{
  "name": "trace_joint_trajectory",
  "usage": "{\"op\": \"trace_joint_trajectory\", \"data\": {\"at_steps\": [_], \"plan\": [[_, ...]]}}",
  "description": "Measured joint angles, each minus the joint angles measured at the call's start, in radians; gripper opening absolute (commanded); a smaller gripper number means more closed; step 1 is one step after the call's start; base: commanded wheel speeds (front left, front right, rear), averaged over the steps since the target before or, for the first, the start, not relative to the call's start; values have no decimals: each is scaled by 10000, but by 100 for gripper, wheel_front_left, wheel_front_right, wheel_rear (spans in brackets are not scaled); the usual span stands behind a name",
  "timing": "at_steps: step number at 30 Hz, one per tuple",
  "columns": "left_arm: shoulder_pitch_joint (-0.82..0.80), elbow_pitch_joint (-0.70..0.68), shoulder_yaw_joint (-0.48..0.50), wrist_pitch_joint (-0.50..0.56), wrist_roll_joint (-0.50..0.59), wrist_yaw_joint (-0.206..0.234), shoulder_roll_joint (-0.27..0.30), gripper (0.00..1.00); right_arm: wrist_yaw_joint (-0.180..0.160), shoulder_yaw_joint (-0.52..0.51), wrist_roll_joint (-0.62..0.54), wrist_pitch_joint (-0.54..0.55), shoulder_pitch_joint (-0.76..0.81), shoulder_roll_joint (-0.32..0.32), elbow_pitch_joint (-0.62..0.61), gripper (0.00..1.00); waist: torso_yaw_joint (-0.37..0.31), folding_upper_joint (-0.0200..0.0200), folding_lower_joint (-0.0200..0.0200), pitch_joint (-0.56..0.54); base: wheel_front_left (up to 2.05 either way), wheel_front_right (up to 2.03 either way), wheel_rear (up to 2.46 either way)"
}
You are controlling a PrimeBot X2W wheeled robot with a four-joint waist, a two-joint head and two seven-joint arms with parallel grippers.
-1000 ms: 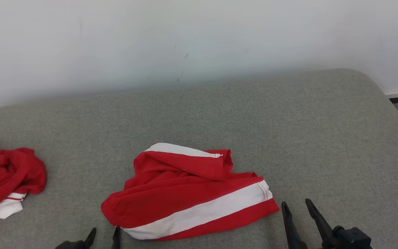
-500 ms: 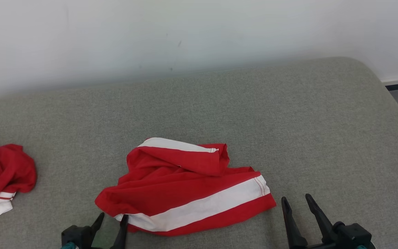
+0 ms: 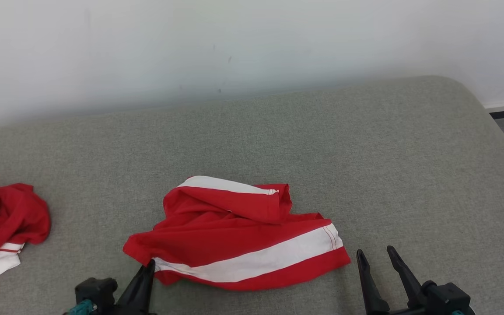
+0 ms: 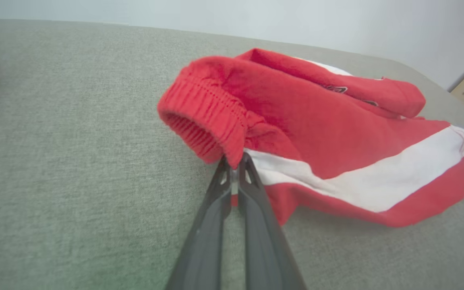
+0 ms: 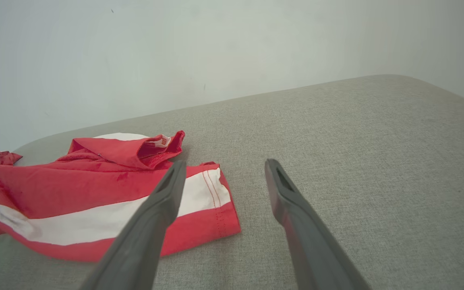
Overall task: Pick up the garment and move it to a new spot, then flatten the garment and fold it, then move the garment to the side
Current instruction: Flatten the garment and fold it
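Crumpled at the grey cushion's [image 3: 365, 153] near middle: red-and-white garment [image 3: 234, 236]; clamped on its waistband end: left gripper [image 3: 150, 262]; spread wide, empty, toward the cushion's near right: right gripper [image 3: 374, 250].

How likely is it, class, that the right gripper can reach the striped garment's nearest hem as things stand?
Probably yes: the right gripper stands open beside the garment, near its hem, with only bare cushion between them. The left gripper is shut on the opposite end.
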Motion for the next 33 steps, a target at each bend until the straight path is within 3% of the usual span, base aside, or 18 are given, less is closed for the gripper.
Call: {"op": "trace_joint_trajectory", "data": {"at_steps": [4, 8, 10, 16, 19, 24, 30, 33], "plan": [[205, -867, 343, 428, -861, -86, -67, 0, 0, -56, 2, 0, 25, 21, 6, 100, 75, 0, 0, -79, 0, 0, 0], [507, -2571, 690, 1547, -2393, -151, -247, 0, 0, -96, 2, 0, 87, 58, 10, 100, 175, 0, 0, -154, 0, 0, 0], [616, -3576, 734, 2031, -2575, -105, -109, 0, 0, -98, 4, 0, 132, 67, 13, 100, 226, 0, 0, -189, 0, 0, 0], [1156, -5896, 821, 3724, -3885, 604, -134, 0, 0, -58, 13, 0, 141, 115, 29, 100, 278, 0, -1, -262, 0, 0, 0], [1647, -6627, 640, 4863, -4299, 1114, 213, 0, 0, -27, 31, 0, 141, 136, 33, 100, 230, 0, -2, -258, 0, 0, 0], [2146, -6362, 596, 5868, -2800, 2786, 1848, 0, 0, -75, 40, 0, 151, 150, -10, 100, 170, 0, -2, -158, 0, 0, 0], [1427, -5049, -125, 6450, -1152, 3486, 2564, 0, 0, -25, 25, 0, 106, 148, -33, 100, 155, 0, -1, 79, 0, 0, 0], [912, -4550, -426, 6493, -740, 3563, 2500, 0, 2, 67, -4, 0, -19, 148, -69, 100, 108, 0, -1, 195, 0, 0, 0]]}}
